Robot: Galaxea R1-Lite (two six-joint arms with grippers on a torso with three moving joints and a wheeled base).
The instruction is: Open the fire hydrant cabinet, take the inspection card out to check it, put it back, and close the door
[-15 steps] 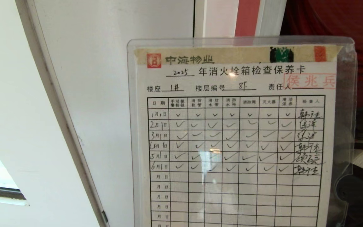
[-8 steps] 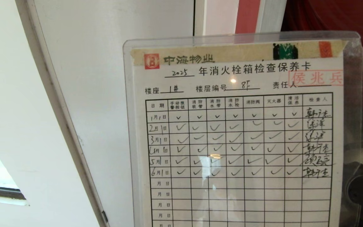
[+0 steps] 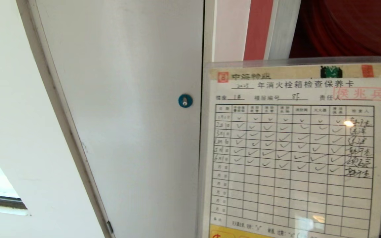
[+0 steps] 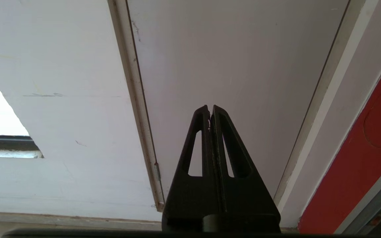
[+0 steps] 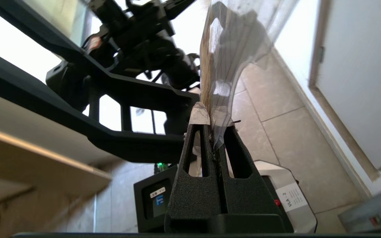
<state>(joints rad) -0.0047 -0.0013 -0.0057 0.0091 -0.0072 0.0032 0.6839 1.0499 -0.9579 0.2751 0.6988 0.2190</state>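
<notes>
My right gripper (image 5: 214, 132) pinches the inspection card (image 3: 293, 148) upright before my head camera, right of the white door's blue lock (image 3: 185, 100); I read "2025", "8F". Left gripper (image 4: 210, 110) is pressed together, empty.

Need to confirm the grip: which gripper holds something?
The right gripper, jaws pinching the sleeved white paper inspection card; the left gripper is shut, empty.

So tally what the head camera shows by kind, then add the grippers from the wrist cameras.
Inspection card: 1
White door: 1
Blue lock: 1
Grippers: 2, left gripper shut on nothing, right gripper shut on the card
Total: 5
</notes>
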